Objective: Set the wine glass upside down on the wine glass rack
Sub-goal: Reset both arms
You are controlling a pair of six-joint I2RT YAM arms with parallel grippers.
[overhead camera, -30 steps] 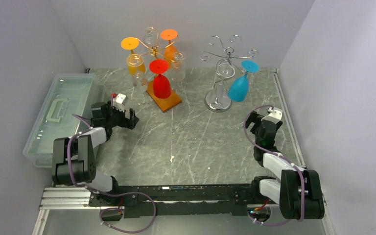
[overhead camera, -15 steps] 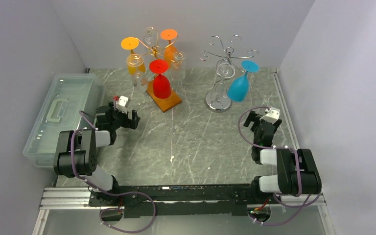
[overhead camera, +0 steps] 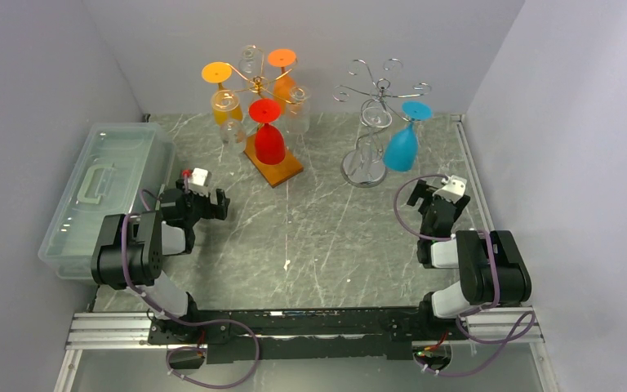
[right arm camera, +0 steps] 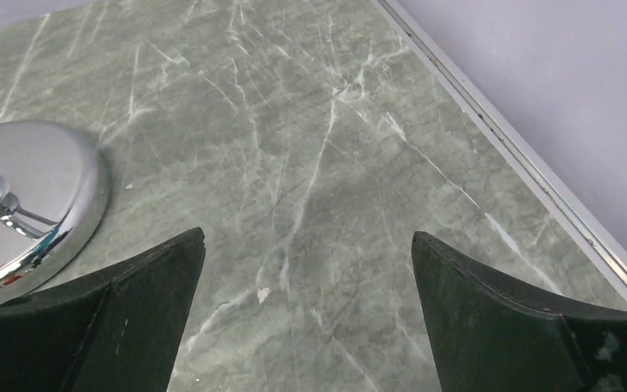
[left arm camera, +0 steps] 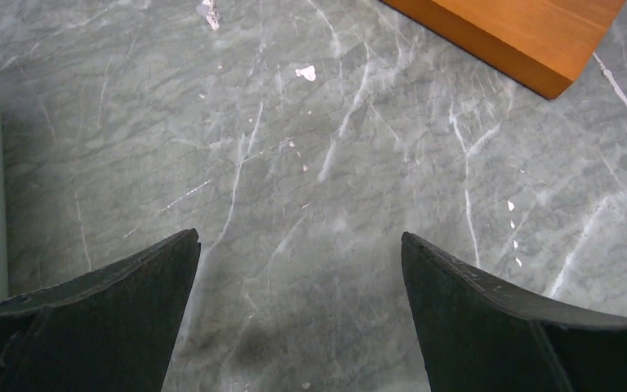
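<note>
STEP: placement judged complete | GLASS: blue glass [overhead camera: 400, 147] hangs bowl-down from the rack [overhead camera: 365, 167], far edge of the surface [overhead camera: 335, 237], right side | JAWS: both wide open, holding nothing, low by the side edges | NEXT: you need only park the arms clear of the rack.

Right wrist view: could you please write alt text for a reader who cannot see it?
The right tool hangs open and empty above a grey-green marble table, its two black fingers in the bottom corners. The chrome rack base shows at the left edge, and a pale wall runs along the right.
</note>
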